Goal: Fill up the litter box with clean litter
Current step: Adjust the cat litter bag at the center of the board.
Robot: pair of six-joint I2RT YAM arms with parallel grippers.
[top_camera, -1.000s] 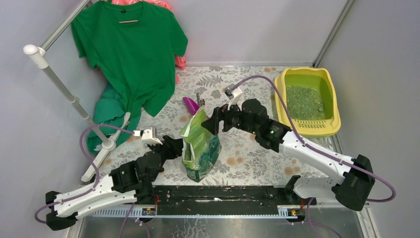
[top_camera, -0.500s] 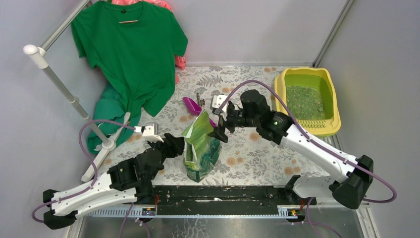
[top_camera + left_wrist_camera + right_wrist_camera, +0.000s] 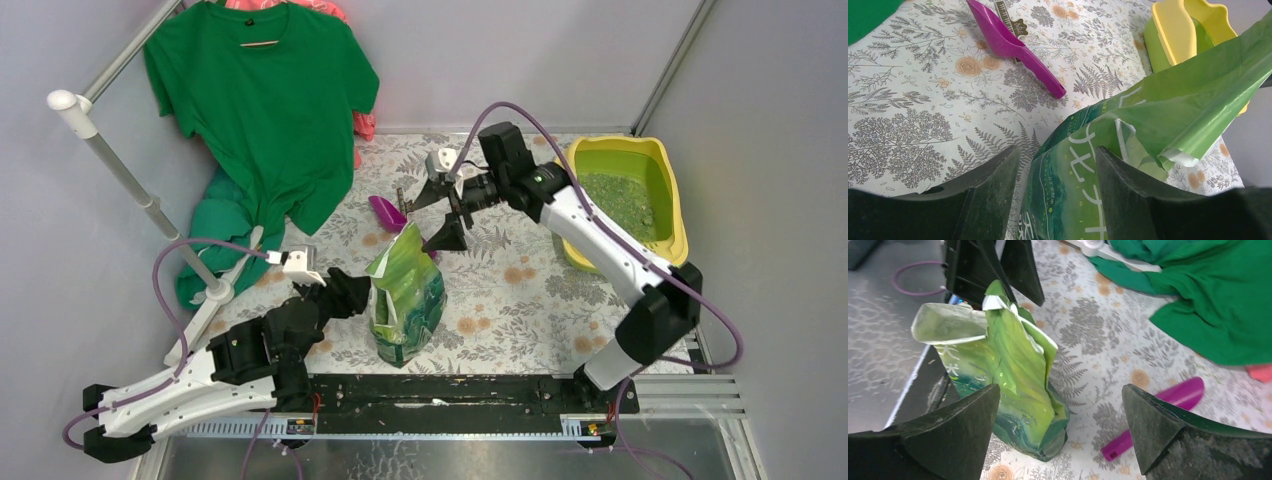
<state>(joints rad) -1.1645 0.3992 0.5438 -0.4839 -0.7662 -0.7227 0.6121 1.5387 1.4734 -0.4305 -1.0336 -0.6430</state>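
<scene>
At the far right corner of the counter [image 3: 520, 300] sits the litter box [image 3: 672, 212], and clean litter [image 3: 618, 205] already lies in it as a grainy green layer over much of its floor. How deep that layer is cannot be told from above, so the filling looks begun, perhaps well along, but not plainly finished.

Mid-counter, well apart from the box, the green litter bag [image 3: 405, 295] stands upright with its torn top gaping; nothing is being poured. The left gripper [image 3: 1057, 150] stands astride the bag's near edge, one finger on each side of the glossy wall. A strip of counter shows between one finger and the bag, so whether it pinches the bag or merely brackets it cannot be told.

The right gripper [image 3: 432, 218] hangs spread wide and empty above the counter, between the bag's top and the purple scoop [image 3: 385, 212], which lies flat just beyond the bag. What likely remains is carrying more litter across, by scoop or by tipping the bag.
</scene>
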